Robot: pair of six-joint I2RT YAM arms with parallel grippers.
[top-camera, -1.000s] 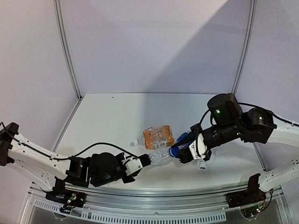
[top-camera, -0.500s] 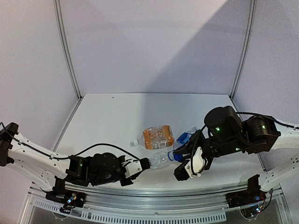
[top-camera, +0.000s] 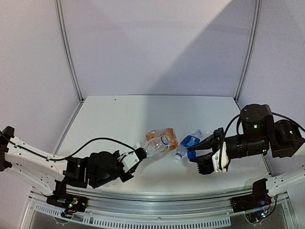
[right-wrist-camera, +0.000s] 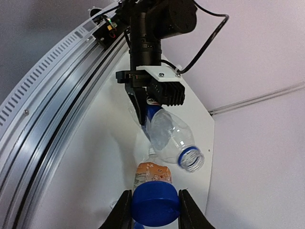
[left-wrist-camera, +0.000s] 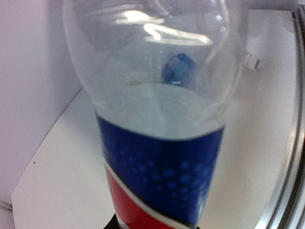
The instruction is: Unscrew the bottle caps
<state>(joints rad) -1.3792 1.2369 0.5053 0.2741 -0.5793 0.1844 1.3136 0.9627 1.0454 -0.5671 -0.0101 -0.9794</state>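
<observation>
My left gripper (top-camera: 141, 153) is shut on the base end of the clear Pepsi bottle (top-camera: 155, 146), which hangs above the table with its neck open and uncapped (right-wrist-camera: 190, 160). In the left wrist view the Pepsi bottle (left-wrist-camera: 162, 143) fills the frame and hides the fingers. My right gripper (top-camera: 193, 155) is shut on a blue bottle cap (right-wrist-camera: 155, 202), held apart, to the right of the Pepsi bottle. The squat orange-labelled bottle (top-camera: 163, 135) lies on the table just behind the Pepsi bottle. A blue-labelled clear bottle (top-camera: 190, 140) lies beside the right gripper.
The white table (top-camera: 114, 119) is walled at the back and both sides. A slotted metal rail (top-camera: 152, 202) runs along the near edge by the arm bases. The left arm's cable (top-camera: 95, 142) loops over the table.
The right gripper has pulled away to the right with the blue cap, off the Pepsi bottle's neck. The left gripper has swung the bottle up and back toward the orange bottle.
</observation>
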